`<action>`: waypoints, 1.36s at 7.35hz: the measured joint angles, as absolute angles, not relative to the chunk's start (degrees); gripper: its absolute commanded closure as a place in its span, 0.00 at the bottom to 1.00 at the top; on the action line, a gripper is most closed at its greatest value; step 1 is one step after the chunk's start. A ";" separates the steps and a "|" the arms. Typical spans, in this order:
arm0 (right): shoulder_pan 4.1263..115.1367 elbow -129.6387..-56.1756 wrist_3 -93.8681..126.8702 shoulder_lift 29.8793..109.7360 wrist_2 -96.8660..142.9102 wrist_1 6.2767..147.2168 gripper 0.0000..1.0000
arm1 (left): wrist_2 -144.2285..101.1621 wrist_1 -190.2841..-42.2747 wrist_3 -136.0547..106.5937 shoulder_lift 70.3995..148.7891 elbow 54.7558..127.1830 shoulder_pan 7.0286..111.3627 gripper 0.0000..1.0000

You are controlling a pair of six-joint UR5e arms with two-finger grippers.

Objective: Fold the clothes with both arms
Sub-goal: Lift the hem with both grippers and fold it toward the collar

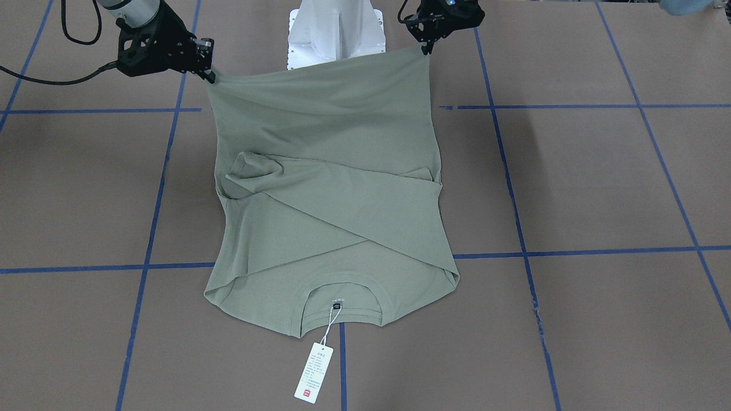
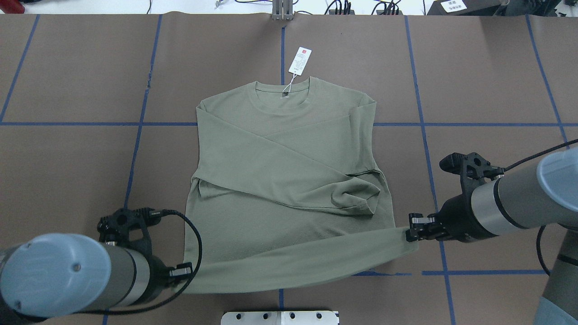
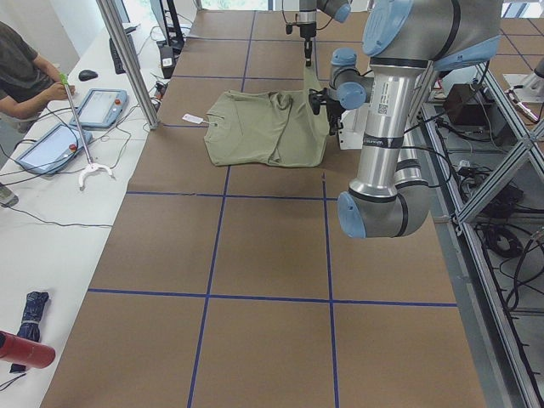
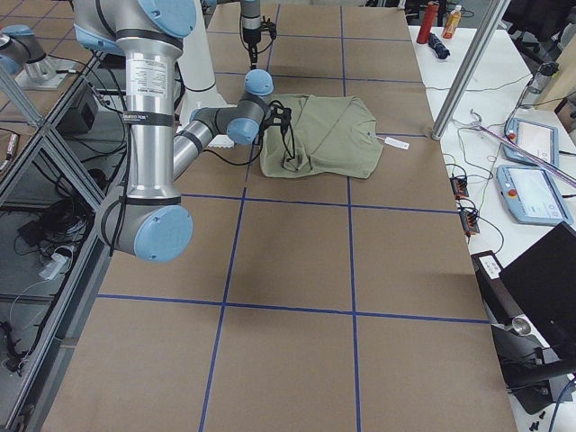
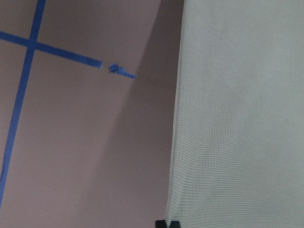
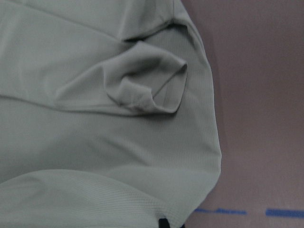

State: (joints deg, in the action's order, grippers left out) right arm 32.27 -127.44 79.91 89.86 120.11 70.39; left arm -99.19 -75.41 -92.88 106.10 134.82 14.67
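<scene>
While shirt [image 2: 280, 180] lies sleeves-crossed | left gripper [image 2: 183, 271] clamps hem corner | right gripper [image 2: 417, 228] clamps other corner

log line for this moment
left gripper: shut on shirt hem | right gripper: shut on shirt hem | hem lifted | sleeves crossed

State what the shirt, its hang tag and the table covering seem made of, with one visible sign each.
Shirt: probably soft matte cotton knit; fine grid texture, limp folds.
Hang tag: white card or stiff paper; flat, printed.
Table covering: likely matte brown paper; dull, even surface.
</scene>
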 measured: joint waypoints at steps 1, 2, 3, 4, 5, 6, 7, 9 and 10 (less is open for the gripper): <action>35.14 -123.89 79.11 86.51 120.08 70.34 1.00 | -100.45 -75.43 -88.58 106.83 133.25 19.86 1.00; 37.44 -119.90 78.78 82.52 119.70 70.34 1.00 | -101.59 -75.46 -84.94 107.67 131.91 24.54 1.00; 40.06 -115.59 78.58 78.08 119.30 70.39 1.00 | -102.20 -75.59 -82.48 109.36 129.83 28.24 1.00; 42.51 -111.40 78.49 73.87 119.09 70.44 1.00 | -102.44 -76.03 -80.88 111.53 127.06 30.76 1.00; 44.66 -107.13 78.40 70.11 118.98 70.45 1.00 | -102.52 -77.36 -79.26 113.23 124.13 32.76 1.00; 46.67 -102.77 77.94 66.69 118.92 70.43 1.00 | -102.58 -79.98 -77.91 114.09 121.05 34.88 1.00; 48.15 -98.23 77.02 63.51 118.76 70.39 1.00 | -102.62 -82.99 -76.83 114.87 117.58 36.94 1.00; 49.37 -88.91 75.39 58.15 117.30 70.25 1.00 | -102.64 -90.99 -73.81 117.37 106.81 40.64 1.00; 49.47 -84.44 74.90 55.87 116.35 69.42 1.00 | -102.60 -97.13 -72.70 118.08 100.45 41.86 1.00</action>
